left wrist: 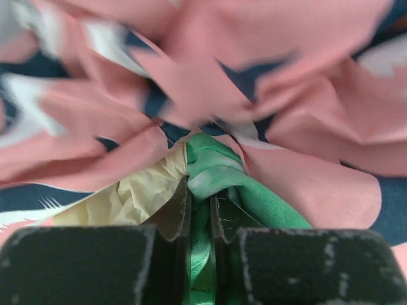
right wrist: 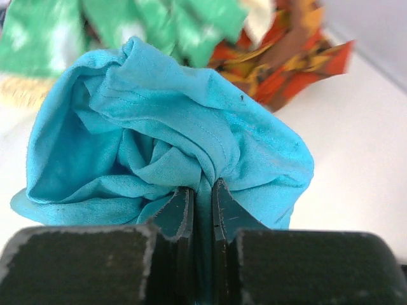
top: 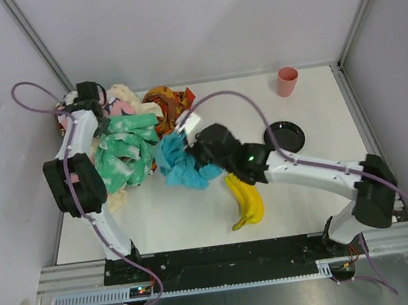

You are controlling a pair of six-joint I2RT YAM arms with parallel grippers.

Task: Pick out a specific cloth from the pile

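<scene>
The plain turquoise cloth [top: 179, 163] hangs bunched at the right side of the pile [top: 130, 132]. My right gripper [top: 198, 152] is shut on a fold of it; in the right wrist view the cloth [right wrist: 165, 146] fills the space ahead of the gripper [right wrist: 202, 190]. My left gripper [top: 95, 99] is at the far left of the pile. In the left wrist view it [left wrist: 200, 203] is shut on a strand of the mint-green cloth [left wrist: 219, 175], with the pink cloth with navy shapes [left wrist: 210, 70] above and a cream cloth [left wrist: 140, 194] at the left.
A banana bunch [top: 245, 200] lies just right of the turquoise cloth, under my right arm. A black round dish [top: 285, 136] and a pink cup [top: 287, 80] stand at the back right. An orange-black cloth [top: 170, 104] lies at the pile's back right.
</scene>
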